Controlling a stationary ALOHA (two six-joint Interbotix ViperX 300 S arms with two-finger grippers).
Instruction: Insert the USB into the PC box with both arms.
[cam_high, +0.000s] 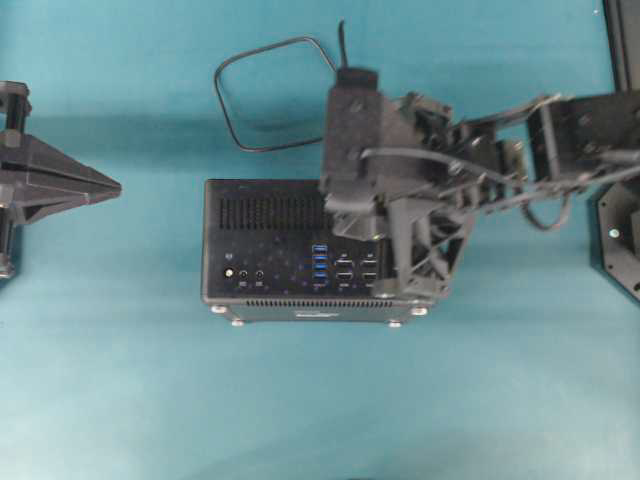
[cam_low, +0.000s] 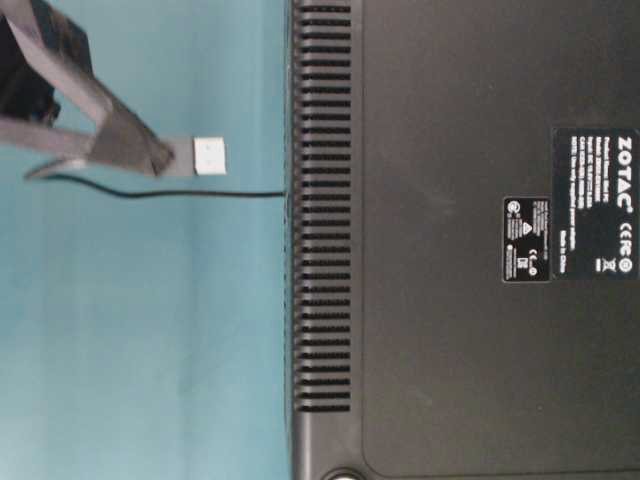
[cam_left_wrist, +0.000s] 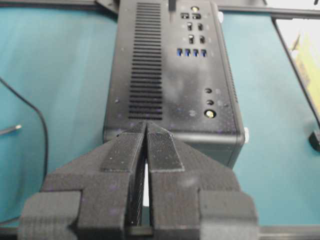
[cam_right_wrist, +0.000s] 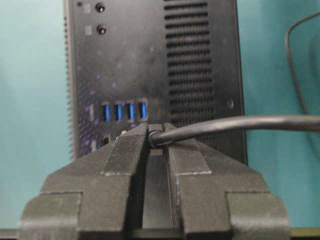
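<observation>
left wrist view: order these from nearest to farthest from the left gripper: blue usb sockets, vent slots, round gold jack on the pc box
1. The vent slots: their near end sits just beyond the shut left gripper.
2. The round gold jack: to the right on the PC box, near its front edge.
3. The blue USB sockets: farther back, right of the vents.

Robotics lab bench: teal tabletop (cam_high: 120, 380), two mounted arms, black frame rails (cam_high: 622, 40) at edge.
</observation>
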